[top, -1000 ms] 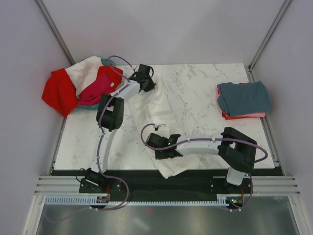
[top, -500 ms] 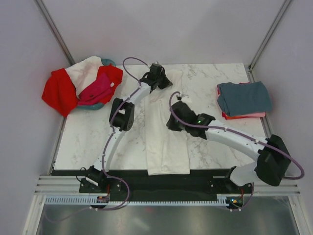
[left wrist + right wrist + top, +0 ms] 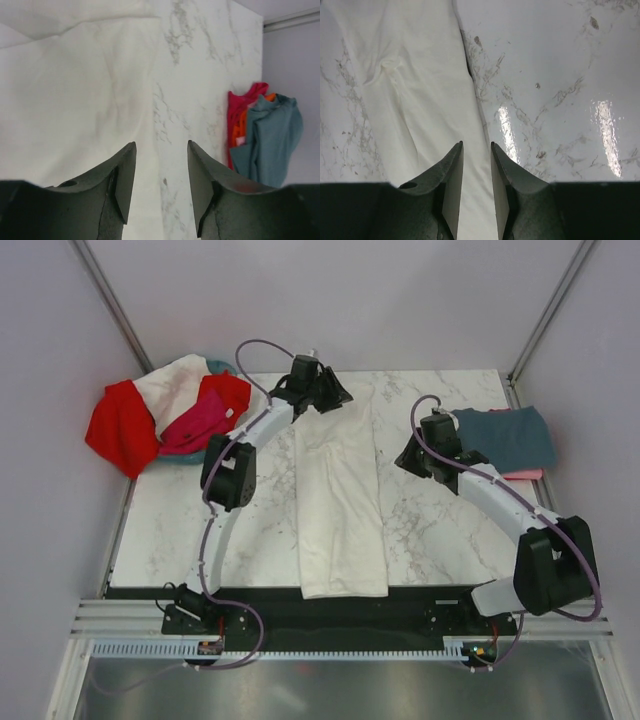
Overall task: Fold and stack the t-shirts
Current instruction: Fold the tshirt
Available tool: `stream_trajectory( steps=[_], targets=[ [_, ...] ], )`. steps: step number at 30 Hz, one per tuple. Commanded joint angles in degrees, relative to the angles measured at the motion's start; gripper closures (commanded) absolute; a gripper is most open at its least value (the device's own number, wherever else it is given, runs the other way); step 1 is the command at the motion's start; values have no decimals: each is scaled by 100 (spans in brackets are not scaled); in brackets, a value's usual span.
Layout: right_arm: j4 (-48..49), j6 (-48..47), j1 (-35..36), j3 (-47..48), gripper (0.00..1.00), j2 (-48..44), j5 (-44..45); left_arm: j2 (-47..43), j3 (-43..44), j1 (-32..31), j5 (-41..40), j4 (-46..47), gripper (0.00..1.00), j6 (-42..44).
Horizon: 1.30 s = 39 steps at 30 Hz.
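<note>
A white t-shirt (image 3: 340, 500) lies in the middle of the table as a long narrow strip, its near end at the front edge. My left gripper (image 3: 325, 390) hovers over the strip's far end, open and empty; in the left wrist view the white t-shirt (image 3: 75, 90) spreads left of the left gripper (image 3: 161, 150). My right gripper (image 3: 412, 458) hangs open to the right of the strip, apart from it. In the right wrist view the white t-shirt (image 3: 410, 90) lies below the right gripper (image 3: 476, 147), with nothing pinched. A folded stack (image 3: 500, 438), slate grey-blue on top, sits at the right.
A heap of red (image 3: 120, 425), white (image 3: 175, 380) and magenta (image 3: 195, 420) shirts covers the teal basket (image 3: 216, 367) at the back left corner. Grey walls enclose the table on three sides. The folded stack (image 3: 265, 140) also shows in the left wrist view.
Both grippers opened and let go of the white shirt. The right arm swung from the shirt's middle out to the right. The shirt now lies straightened as a strip.
</note>
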Motion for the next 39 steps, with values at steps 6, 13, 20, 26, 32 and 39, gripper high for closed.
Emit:
stream_trajectory(
  steps=[6, 13, 20, 26, 32, 39],
  targets=[
    [1310, -165, -524, 872, 55, 1929, -1282, -2927, -2352, 94, 290, -26, 41, 947],
    [2208, 213, -885, 1899, 53, 3641, -1924, -4694, -4892, -134, 537, 157, 41, 825],
    [2208, 486, -982, 3383, 52, 4953, -2267, -5574, -6132, -1275, 264, 139, 38, 650],
    [1954, 662, -1008, 4369, 52, 5762, -2214, -5470, -6292, -2287, -193, -45, 36, 439],
    [1550, 688, -1017, 5081, 60, 6290, -1951, -4864, -6309, -2824, -387, -81, 37, 158],
    [1383, 890, -1017, 5898, 67, 6992, -1837, -4160, -6687, -2930, -106, 376, 42, -80]
  ],
)
